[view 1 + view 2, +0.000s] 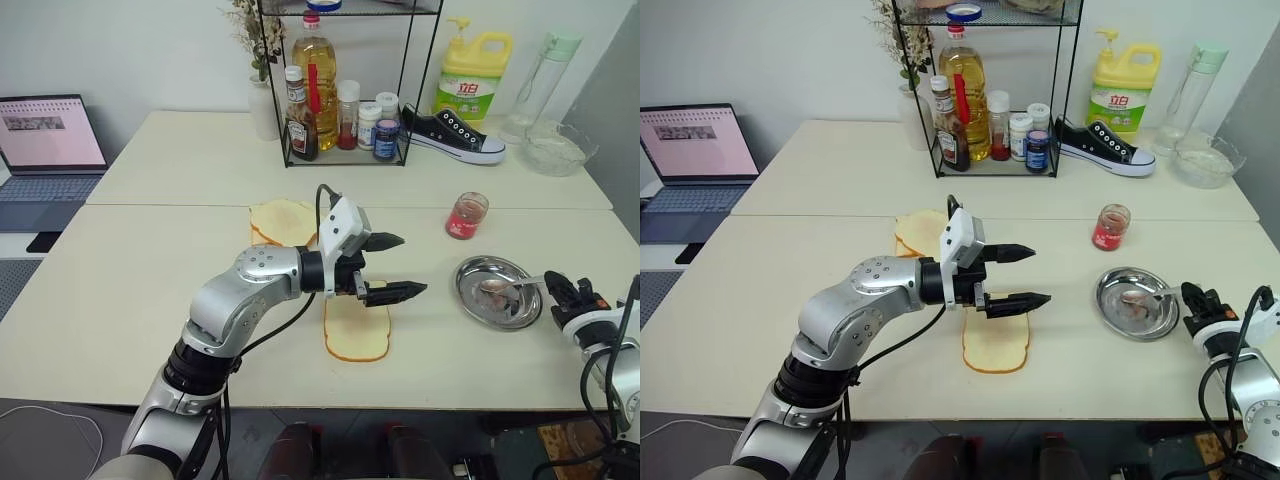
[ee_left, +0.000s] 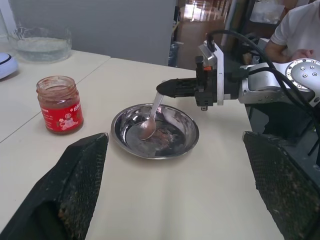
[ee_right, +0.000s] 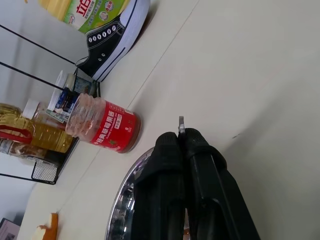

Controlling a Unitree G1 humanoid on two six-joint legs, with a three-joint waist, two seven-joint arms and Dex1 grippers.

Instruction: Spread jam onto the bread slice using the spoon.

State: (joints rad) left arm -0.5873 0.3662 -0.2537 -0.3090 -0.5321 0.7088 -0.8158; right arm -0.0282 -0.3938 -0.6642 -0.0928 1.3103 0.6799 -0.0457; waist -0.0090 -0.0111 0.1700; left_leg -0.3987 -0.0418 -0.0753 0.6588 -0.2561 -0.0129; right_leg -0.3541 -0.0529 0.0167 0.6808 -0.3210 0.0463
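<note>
I see the pale counter (image 1: 130, 300) running across the whole scene, with a wire rack (image 1: 345, 80) of bottles at its far side, a yellow detergent bottle (image 1: 472, 75) and a black sneaker (image 1: 455, 135) beside that, and an open laptop (image 1: 45, 140) off to my left. My left arm reaches across the middle, and its left end effector (image 1: 392, 266) points toward my right, hanging above the counter with both black fingers spread wide apart, released and carrying nothing. Just below it lies the bread slice (image 1: 356, 335), flat on the counter near the front edge, its face bare. A pile of slices (image 1: 283, 222) lies further back, behind the arm.

On my right sits the round steel dish (image 1: 497, 291), reddish smears on its floor. The right end effector (image 2: 170, 88) comes in at the dish's rim, fingers clenched together on the handle of the spoon (image 2: 150, 122); from the right wrist view I can see the thin handle tip poking out between the pressed fingertips. The spoon slopes down into the dish, its bowl resting on the dish floor with a smear on it. The jam (image 1: 466, 217) sits in its small glass jar behind the dish, near but apart from it, lid off and upright.
</note>
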